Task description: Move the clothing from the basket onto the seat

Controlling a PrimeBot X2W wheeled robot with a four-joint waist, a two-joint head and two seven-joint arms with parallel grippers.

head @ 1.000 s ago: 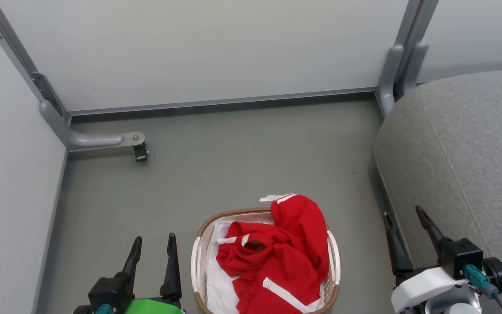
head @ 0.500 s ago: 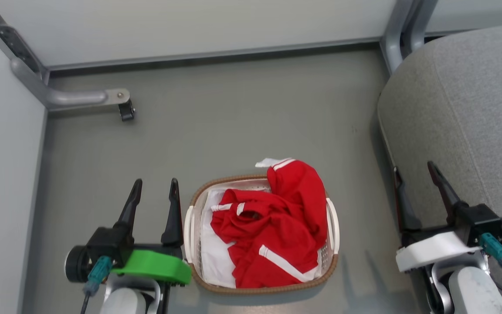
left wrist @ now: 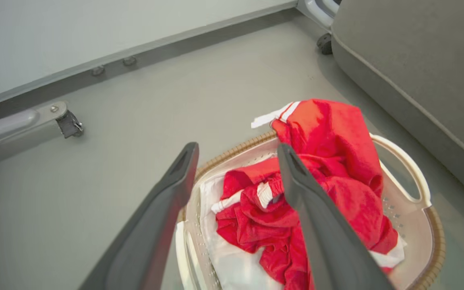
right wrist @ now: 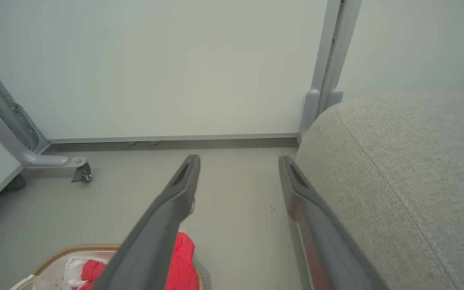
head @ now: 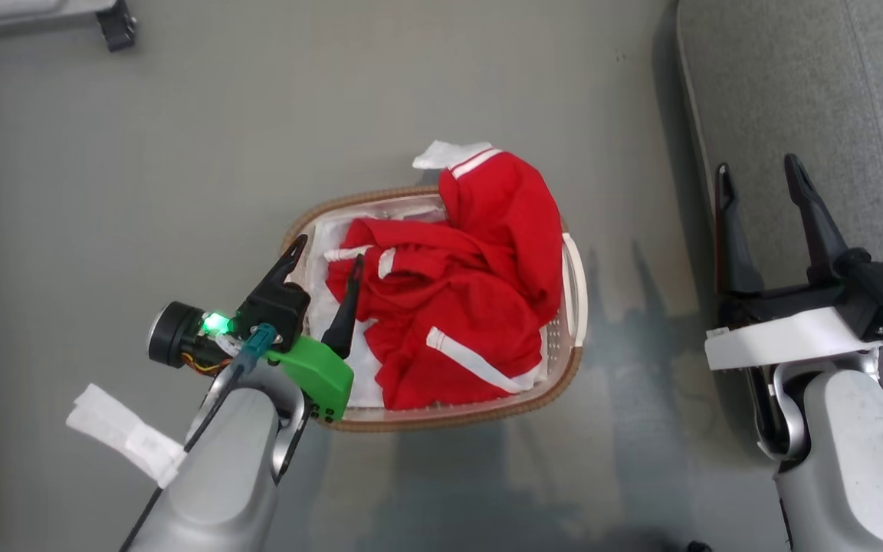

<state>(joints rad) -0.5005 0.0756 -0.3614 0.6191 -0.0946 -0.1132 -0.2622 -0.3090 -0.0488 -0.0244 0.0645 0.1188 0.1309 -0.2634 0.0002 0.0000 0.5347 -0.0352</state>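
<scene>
Grey, smooth floor [head: 142, 192]: largest surface, carrying everything listed below.

Grey fabric-upholstered seat [head: 794, 92] with rounded corner and stitched seam: at the robot's right, bare on the part in view. The right wrist view shows its seam running along the top [right wrist: 417, 169].

Oval off-white perforated plastic basket [head: 449, 420] with brown woven-look rim and two side handles: stands upright on the floor, near the seat, a strip of floor between them.

Bright red soft clothing [head: 464, 307] with white stripe trim: crumpled inside the basket, filling its middle and right part. One fold rises over the far rim, and its white edging hangs outside the basket. In the left wrist view [left wrist: 336, 137] this fold is the highest part of the heap.

Plain white sheet lining [head: 361, 383]: lies under the red cloth, exposed along the basket's left side.

Left gripper [head: 329, 250], two long dark fingers on a green-capped wrist: fingers spread wide, holding nothing. It hangs over the basket's left part, the outer finger above the left rim, the inner finger above the edge of the red cloth. Whether the inner tip touches the cloth cannot be told.

Right gripper [head: 757, 163], same dark fingers on a white-capped wrist: fingers spread wide, empty, over the seat's near edge, well apart from the basket.

White tag [head: 123, 433]: stuck to the left forearm.

Small black caster [head: 116, 31] on a grey metal foot: far left of the floor.
</scene>
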